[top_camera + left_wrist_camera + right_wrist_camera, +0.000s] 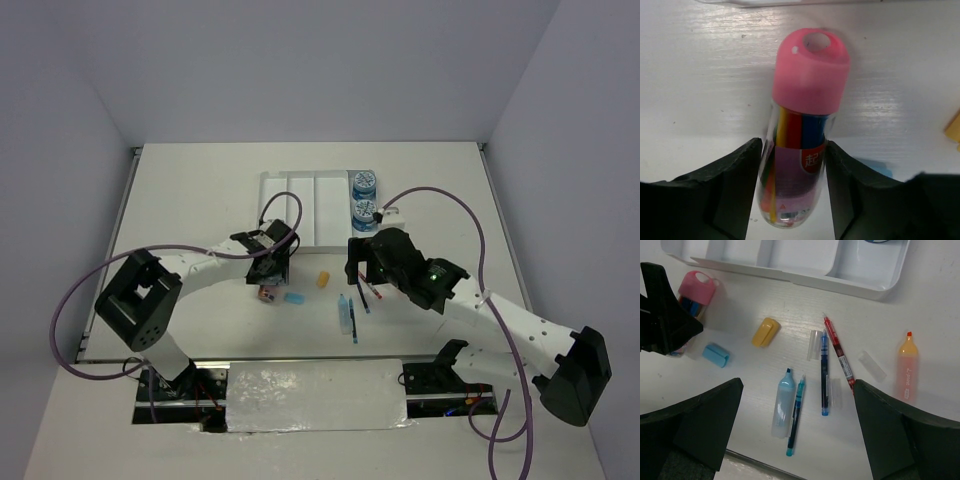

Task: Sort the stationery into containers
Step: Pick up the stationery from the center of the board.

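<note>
Tray (790,275) partly beyond top edge

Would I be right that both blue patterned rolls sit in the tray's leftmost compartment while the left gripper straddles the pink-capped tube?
Not quite: the top external view shows both rolls in the tray's rightmost compartment; the left gripper does straddle the pink-capped tube.

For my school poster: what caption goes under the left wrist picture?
Left gripper straddles a pink-capped tube lying on the white table.
</note>
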Controlling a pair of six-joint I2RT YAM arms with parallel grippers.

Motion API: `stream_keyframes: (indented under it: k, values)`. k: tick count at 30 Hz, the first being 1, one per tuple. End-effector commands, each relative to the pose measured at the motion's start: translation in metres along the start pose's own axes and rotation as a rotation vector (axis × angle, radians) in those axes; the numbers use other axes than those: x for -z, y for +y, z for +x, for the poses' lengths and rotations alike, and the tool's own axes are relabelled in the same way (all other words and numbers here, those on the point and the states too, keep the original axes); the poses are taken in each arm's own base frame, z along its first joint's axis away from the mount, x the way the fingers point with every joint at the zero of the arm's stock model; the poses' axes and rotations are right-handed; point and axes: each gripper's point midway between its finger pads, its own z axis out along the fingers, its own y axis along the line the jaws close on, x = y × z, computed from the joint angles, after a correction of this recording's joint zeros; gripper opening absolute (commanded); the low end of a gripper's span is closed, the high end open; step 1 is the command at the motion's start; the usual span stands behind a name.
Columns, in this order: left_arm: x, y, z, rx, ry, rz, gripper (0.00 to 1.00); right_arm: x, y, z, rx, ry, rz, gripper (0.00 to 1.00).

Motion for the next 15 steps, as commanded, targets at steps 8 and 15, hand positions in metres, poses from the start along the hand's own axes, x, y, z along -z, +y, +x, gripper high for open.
stream_keyframes:
  k: [8,15]
  values:
    - [0.028,0.031,0.007,0.072,-0.050,-0.089,0.09,-0.001,0.000,-0.008,-0.004,-0.047,-0.007,0.99]
    - [0.115,-0.011,-0.055,0.085,-0.265,0.150,0.00,0.006,-0.007,-0.020,-0.006,-0.093,0.017,1.00]
